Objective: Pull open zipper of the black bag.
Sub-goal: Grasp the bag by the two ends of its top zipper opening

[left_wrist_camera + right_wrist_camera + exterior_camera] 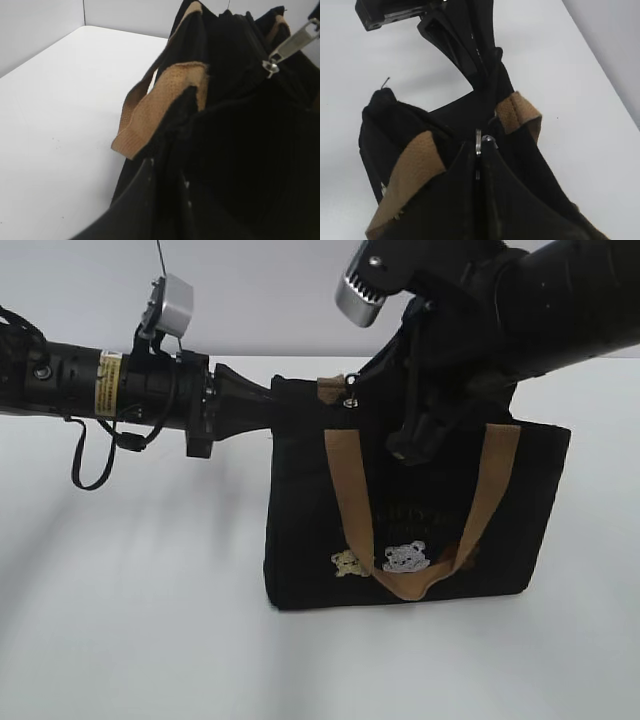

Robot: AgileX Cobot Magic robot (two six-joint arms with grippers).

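Note:
The black bag [300,520] stands upright on the white table, with tan handles [350,490] and small bear patches [405,558] on its front. My left gripper [268,400] comes in level from the left and is shut on the bag's upper left corner. In the left wrist view its fingers [145,192] pinch the black fabric. My right gripper [358,380] reaches down from the upper right and is shut on the zipper pull [350,395], a small silver clasp [478,141] caught between its shut jaws. The pull [272,66] sits near the left end of the top edge. The zipper line itself is mostly hidden by fabric folds.
The white table [130,620] spreads around the bag, and its far edge meets a pale wall. The left arm [110,385] stretches level over the table's left side with a loose cable loop [90,465] hanging below it. The right arm [560,300] fills the upper right.

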